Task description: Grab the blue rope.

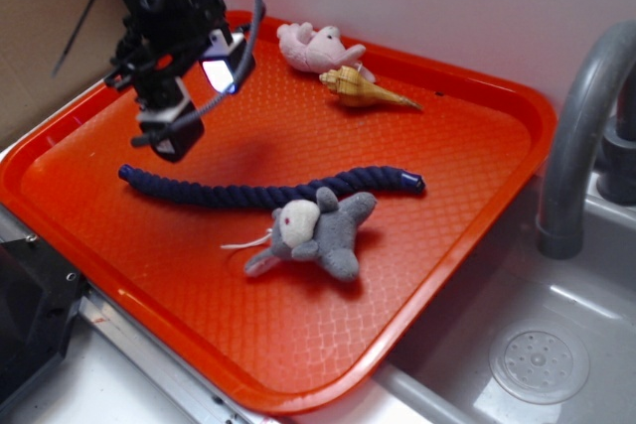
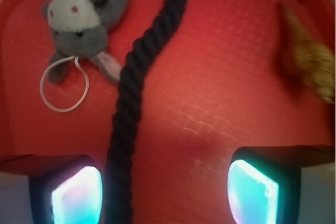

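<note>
The blue rope (image 1: 248, 194) is a long dark navy twisted cord lying across the middle of the orange tray (image 1: 467, 136), with a shiny blue cap at its right end. My gripper (image 1: 199, 104) hovers open and empty above the tray, just behind the rope's left part. In the wrist view the rope (image 2: 131, 93) runs from the top down between my fingers, close to the left finger (image 2: 76, 198) and far from the right one. The gripper (image 2: 165, 198) does not touch the rope.
A grey-and-white plush mouse (image 1: 313, 230) lies against the rope's right part and also shows in the wrist view (image 2: 79, 19). A seashell (image 1: 363, 89) and a pink plush (image 1: 313, 47) lie at the tray's back. A grey faucet (image 1: 576, 146) and sink (image 1: 537, 354) are to the right.
</note>
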Action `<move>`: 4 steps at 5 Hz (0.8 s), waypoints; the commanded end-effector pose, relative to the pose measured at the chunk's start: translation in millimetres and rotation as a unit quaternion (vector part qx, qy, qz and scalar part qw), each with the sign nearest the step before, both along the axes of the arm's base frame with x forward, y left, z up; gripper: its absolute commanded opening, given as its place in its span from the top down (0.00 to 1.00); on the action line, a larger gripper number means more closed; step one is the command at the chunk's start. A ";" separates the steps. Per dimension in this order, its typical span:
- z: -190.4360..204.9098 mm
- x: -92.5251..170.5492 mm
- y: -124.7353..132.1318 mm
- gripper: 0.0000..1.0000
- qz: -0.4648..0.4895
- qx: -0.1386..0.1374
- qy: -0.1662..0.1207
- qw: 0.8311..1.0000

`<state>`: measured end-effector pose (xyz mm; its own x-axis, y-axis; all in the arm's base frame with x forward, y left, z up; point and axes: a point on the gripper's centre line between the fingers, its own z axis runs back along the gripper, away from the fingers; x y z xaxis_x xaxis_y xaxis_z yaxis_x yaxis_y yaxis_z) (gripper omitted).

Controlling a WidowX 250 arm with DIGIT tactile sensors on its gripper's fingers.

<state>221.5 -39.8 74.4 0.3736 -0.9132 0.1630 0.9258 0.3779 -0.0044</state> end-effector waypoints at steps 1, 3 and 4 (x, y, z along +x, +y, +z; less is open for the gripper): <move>-24.7 -16.4 -17.8 0.00 -0.044 0.034 0.006 0.998; -49.4 -26.0 -21.9 0.00 -0.047 0.093 0.024 0.994; -55.9 -25.0 -21.6 0.00 -0.044 0.109 0.023 0.993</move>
<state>199.9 -57.6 18.6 0.2967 -0.9526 -0.0672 0.9550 0.2961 0.0177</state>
